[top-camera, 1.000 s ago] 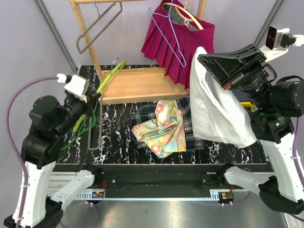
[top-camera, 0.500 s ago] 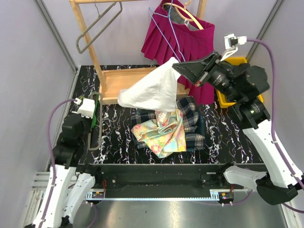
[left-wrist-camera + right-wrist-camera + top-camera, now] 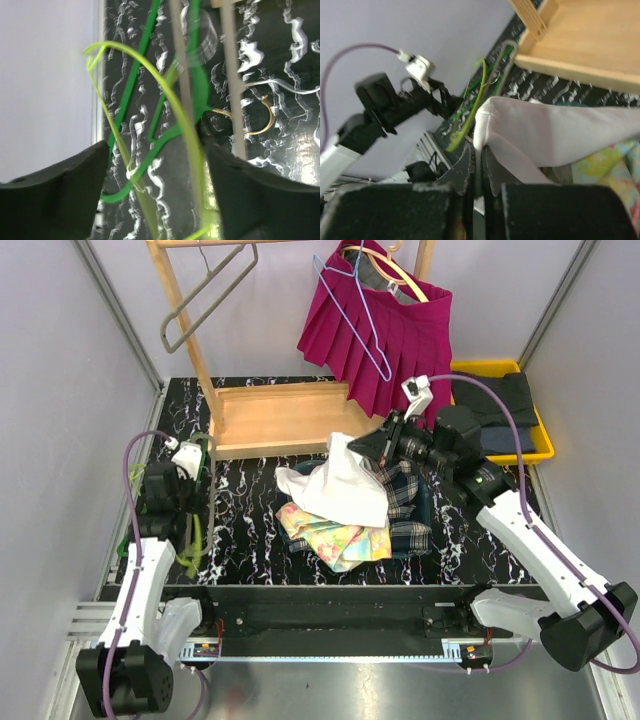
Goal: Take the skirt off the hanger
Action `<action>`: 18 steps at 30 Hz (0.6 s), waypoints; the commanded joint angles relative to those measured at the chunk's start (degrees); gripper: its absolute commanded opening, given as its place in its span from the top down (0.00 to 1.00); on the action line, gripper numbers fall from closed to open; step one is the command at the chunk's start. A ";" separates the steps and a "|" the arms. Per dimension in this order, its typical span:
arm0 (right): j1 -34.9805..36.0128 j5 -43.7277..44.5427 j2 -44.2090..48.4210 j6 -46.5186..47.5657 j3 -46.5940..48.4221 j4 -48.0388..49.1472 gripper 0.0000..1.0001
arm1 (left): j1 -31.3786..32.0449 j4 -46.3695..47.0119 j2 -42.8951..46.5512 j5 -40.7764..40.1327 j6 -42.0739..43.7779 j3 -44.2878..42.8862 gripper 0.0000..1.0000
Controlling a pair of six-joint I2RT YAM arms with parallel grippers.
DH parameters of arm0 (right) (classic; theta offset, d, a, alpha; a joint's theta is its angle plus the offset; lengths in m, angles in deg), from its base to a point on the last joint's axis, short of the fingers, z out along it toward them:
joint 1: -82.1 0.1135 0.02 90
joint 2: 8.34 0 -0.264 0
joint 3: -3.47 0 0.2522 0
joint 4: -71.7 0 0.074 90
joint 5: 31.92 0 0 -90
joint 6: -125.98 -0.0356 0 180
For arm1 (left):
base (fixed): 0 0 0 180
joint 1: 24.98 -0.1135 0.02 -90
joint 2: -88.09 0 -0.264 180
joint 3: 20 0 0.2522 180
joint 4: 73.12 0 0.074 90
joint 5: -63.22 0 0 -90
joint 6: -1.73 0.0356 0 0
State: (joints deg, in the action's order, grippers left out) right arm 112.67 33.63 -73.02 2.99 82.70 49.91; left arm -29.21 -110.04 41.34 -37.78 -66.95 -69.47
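Observation:
A white skirt [image 3: 340, 490] droops from my right gripper [image 3: 352, 443] onto the pile of clothes in the middle of the table. In the right wrist view the gripper [image 3: 479, 150] is shut on a folded edge of the white skirt [image 3: 555, 135]. My left gripper [image 3: 185, 490] hangs low over the table's left edge. Seen from the left wrist, it [image 3: 157, 165] stands open, jaws wide apart. The lime hanger [image 3: 185, 125] runs loose between them, lying over a dark green hanger [image 3: 165, 135] and a grey one [image 3: 227, 75].
A plaid skirt [image 3: 405, 500] and a floral one [image 3: 345, 535] lie under the white skirt. A magenta pleated skirt [image 3: 385, 340] hangs from the wooden rack [image 3: 290, 415], beside a grey hanger [image 3: 205, 295]. A yellow tray [image 3: 500, 368] with dark cloth sits back right.
My right arm has swung the white skirt down from high on the right onto the pile. My left arm has dropped to the table's left edge and let go of the lime hanger.

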 commanded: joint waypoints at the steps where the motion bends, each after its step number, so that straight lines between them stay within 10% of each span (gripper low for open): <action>1: -0.07 1.42 -0.25 4.07 -1.57 -5.40 1.00 | -0.25 1.02 -3.43 5.90 -2.51 -8.13 0.01; 18: 12.49 9.05 -30.92 11.11 0.97 -31.77 1.00 | -0.25 -9.01 2.97 21.19 -11.39 -38.45 0.01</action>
State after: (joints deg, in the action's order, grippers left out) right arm 119.73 37.52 -98.59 10.05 81.50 26.96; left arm -29.23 -118.06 43.44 -21.72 -75.21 -101.70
